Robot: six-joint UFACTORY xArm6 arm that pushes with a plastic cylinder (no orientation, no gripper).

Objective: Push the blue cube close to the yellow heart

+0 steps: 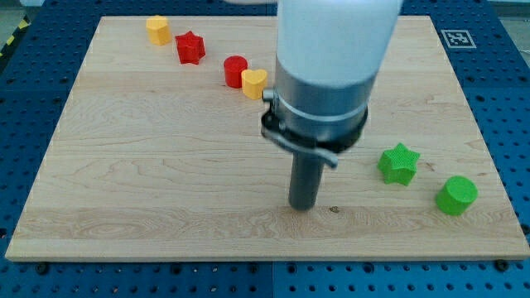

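The yellow heart [254,83] lies at the upper middle of the wooden board [149,182], touching a red cylinder [235,71] on its left. No blue cube shows in the view; the arm's bulky body covers the board's upper middle right. My tip [302,206] rests on the board at lower centre, well below the yellow heart and left of the green blocks.
A yellow hexagonal block [158,30] and a red star [190,47] lie at the upper left. A green star [399,163] and a green cylinder [456,195] lie at the lower right, near the board's right edge.
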